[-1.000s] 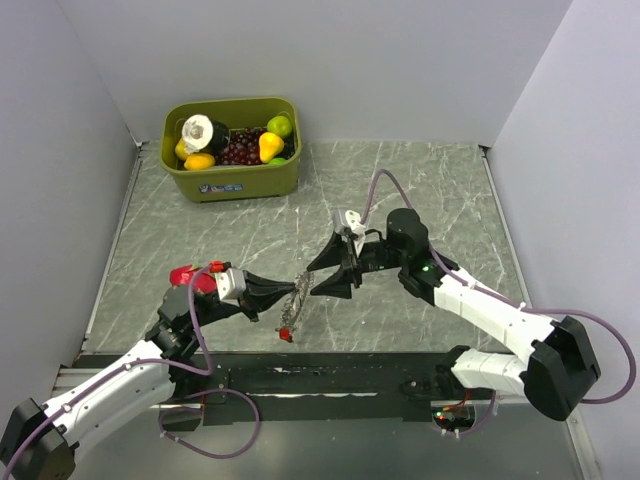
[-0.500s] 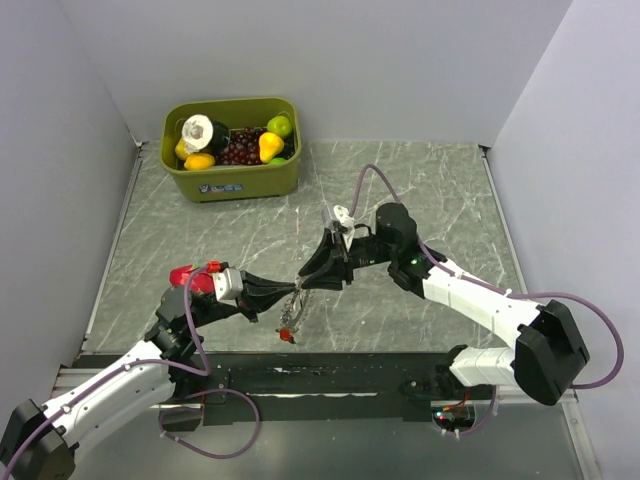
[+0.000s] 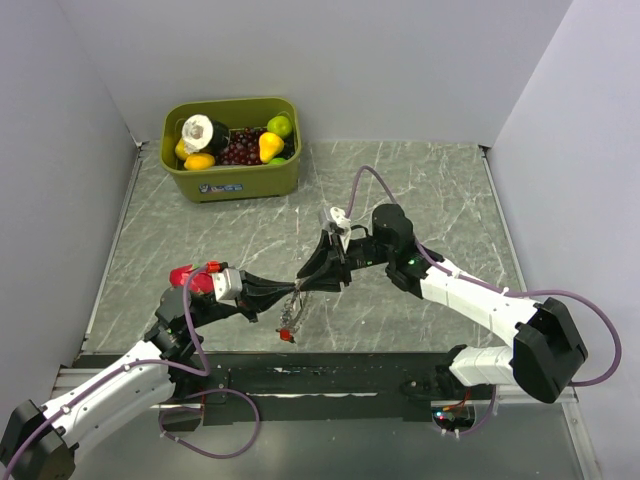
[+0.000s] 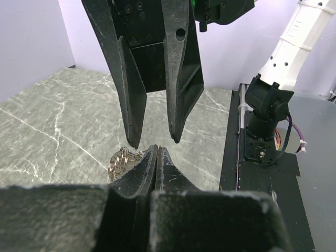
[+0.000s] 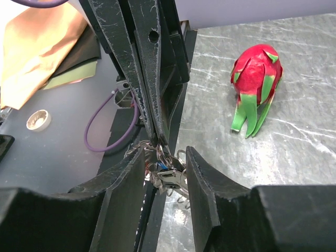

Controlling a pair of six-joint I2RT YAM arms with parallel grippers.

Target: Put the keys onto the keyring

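Note:
The keyring (image 5: 169, 153), a thin bundle of wire loops, hangs from my left gripper (image 3: 289, 292), which is shut on it high over the near middle of the table. The left fingers (image 4: 157, 157) press together, with a coil of the keyring (image 4: 119, 160) showing beside them. The keys (image 5: 173, 176), silver blades with a blue head, dangle below in a bunch; a red head (image 3: 285, 335) is lowest. My right gripper (image 5: 164, 152) reaches in from the right, its jaws either side of the bunch and against it. From above, the right gripper (image 3: 308, 283) meets the left one tip to tip.
A green bin (image 3: 232, 182) of toy fruit stands at the back left. A red and green dragon fruit (image 5: 255, 73) lies on the marble table beside the left arm, seen as dragon fruit (image 3: 185, 277) from above. The black front rail (image 3: 300, 375) runs just below the keys.
The right gripper has moved left to the hanging bunch and its jaws have narrowed around the keys. The left gripper has held still, shut on the keyring.

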